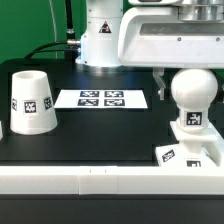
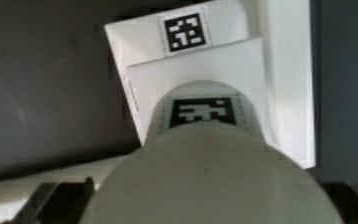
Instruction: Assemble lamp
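Observation:
The white round-headed bulb [image 1: 191, 96] stands upright on the flat square base [image 1: 178, 152] at the exterior view's right. My gripper [image 1: 190, 80] comes down from above, its dark fingers [image 1: 163, 80] on either side of the bulb's head, and looks shut on it. In the wrist view the bulb [image 2: 197, 170] fills the space between the fingers [image 2: 60, 202], with the base [image 2: 151, 70] beyond it. The tapered shade [image 1: 33, 102] stands wide end down at the exterior view's left, apart from the gripper.
The marker board [image 1: 101, 98] lies flat on the black table between the shade and the bulb. The white robot pedestal [image 1: 100, 40] stands behind it. A white rail [image 1: 100, 182] runs along the table's front edge.

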`<move>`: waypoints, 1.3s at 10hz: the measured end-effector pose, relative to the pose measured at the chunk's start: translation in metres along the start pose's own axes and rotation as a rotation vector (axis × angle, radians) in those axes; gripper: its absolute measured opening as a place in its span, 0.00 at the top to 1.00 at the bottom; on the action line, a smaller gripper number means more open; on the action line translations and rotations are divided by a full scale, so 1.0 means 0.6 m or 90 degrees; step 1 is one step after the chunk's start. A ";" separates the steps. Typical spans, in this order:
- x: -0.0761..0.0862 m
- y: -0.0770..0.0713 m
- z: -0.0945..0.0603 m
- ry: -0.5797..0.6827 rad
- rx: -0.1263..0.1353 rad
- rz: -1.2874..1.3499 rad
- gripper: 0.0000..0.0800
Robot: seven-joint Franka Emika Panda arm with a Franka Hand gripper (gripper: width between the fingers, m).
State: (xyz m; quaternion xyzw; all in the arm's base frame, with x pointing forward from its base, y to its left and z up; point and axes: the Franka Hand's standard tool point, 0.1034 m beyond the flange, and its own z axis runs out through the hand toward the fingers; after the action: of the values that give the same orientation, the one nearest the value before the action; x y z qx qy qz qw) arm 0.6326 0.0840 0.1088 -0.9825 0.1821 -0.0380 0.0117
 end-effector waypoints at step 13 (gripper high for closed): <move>-0.010 0.002 0.003 -0.095 0.044 0.637 0.28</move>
State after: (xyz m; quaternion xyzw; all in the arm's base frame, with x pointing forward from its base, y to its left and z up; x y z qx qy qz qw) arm 0.6265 0.0852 0.1068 -0.7740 0.6278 0.0362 0.0740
